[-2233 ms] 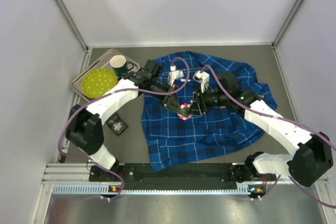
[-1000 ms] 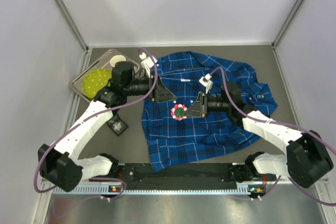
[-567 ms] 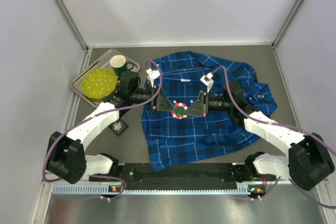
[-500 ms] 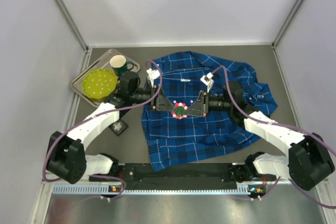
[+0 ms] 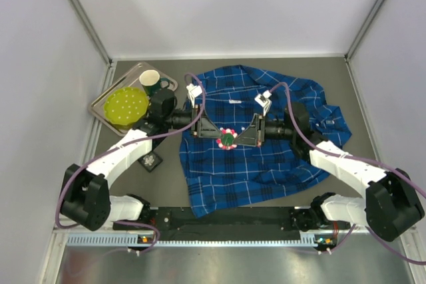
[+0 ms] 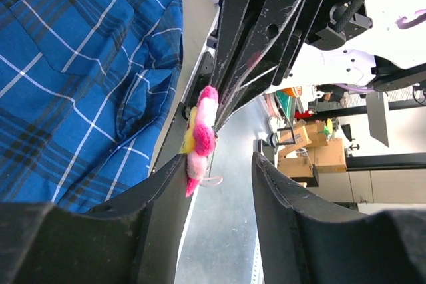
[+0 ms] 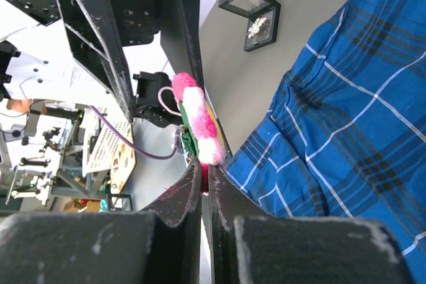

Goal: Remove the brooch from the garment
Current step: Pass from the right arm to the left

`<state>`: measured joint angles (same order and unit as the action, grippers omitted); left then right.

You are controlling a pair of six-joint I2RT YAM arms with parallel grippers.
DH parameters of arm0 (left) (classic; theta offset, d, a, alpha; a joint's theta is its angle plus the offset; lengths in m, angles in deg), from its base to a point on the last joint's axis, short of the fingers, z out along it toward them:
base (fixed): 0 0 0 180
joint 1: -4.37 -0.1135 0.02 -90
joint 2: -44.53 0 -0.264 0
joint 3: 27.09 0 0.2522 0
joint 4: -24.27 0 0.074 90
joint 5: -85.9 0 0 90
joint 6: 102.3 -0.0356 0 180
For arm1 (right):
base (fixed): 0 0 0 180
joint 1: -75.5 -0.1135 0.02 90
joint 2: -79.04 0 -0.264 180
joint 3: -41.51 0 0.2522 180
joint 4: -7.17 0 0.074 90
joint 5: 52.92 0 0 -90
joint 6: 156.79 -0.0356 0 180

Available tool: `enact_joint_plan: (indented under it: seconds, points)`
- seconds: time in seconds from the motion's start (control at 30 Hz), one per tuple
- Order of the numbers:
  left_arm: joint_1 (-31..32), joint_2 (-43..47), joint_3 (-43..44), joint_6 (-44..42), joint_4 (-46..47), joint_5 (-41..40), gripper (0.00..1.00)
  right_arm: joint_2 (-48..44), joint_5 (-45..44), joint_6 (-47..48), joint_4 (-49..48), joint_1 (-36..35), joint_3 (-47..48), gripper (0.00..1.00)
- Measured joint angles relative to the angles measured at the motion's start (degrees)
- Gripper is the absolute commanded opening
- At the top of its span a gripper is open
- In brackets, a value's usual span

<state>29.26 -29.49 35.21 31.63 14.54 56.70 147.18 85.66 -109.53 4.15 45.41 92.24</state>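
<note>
From above, a dark grey counter (image 5: 166, 184) sits inside white walls (image 5: 219, 11) with bare metal posts (image 5: 83, 14) running up the corners. The blue plaid garment (image 5: 259, 164) lies spread and rumpled across the counter's middle and right. A steel tray (image 5: 98, 110) in the far left corner carries a speckled green plate (image 5: 128, 103) and a dark green mug (image 5: 153, 83). A small black case (image 5: 149, 160) rests on the bare counter just left of the garment. Both arms meet over the garment's middle, where the pink, white and green brooch (image 5: 227, 139) sits between the left fingers (image 5: 218, 137) and the right fingers (image 5: 237, 142). In the left wrist view, the left fingers (image 6: 216, 184) stand partly apart with nothing clamped; the brooch (image 6: 202, 139) hangs edge-on by the tip of one, the garment (image 6: 73, 78) below. In the right wrist view, the right fingers (image 7: 203, 179) are pinched tight on the brooch (image 7: 196, 121) at its rim, above the garment (image 7: 346, 118), with the case (image 7: 253, 24) beyond on the counter (image 7: 266, 84). Whether the brooch is attached to the cloth cannot be told.
</note>
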Motion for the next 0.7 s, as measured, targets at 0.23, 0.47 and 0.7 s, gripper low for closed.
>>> enact_joint_plan:
  seconds: [0.23,0.47,0.7]
  points:
    - [0.2,-1.7,0.2,-2.3,-2.6,-0.4,0.62,0.0,0.5,-0.8,-0.7,0.2,0.4,0.00]
    - [0.3,-1.9,0.2,-2.8,-3.1,-0.2,0.31,-0.3,0.8,-0.9,-0.8,0.2,0.7,0.00]
    - [0.2,-1.9,0.2,-0.6,-0.9,-1.1,0.00,-0.3,-0.9,-0.3,3.0,-0.6,3.1,0.35]
